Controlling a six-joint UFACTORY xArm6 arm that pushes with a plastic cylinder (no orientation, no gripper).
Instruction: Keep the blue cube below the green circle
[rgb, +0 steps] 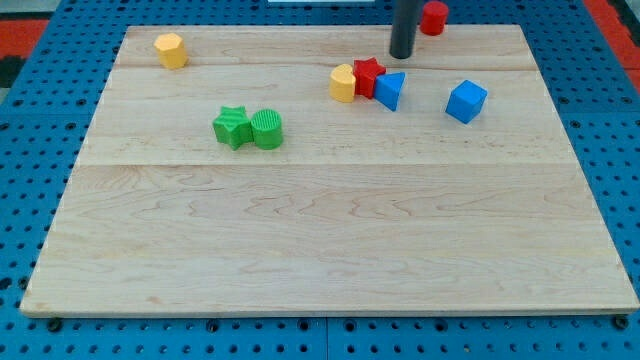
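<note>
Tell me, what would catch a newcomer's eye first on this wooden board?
Probably the dark rod coming down from the view's top, my tip just above a tight cluster: a yellow block, a red star and a blue triangular block. To their right the blue cube sits alone. Left of centre, the green star and green circle touch side by side.

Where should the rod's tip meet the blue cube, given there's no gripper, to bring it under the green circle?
No gripping is possible; my tip can only push. The blue cube sits at the view's right, slightly higher than the green circle. Probably best to contact its upper-right face and push toward the view's lower left, passing below the blue triangular block into the space under the circle.
</note>
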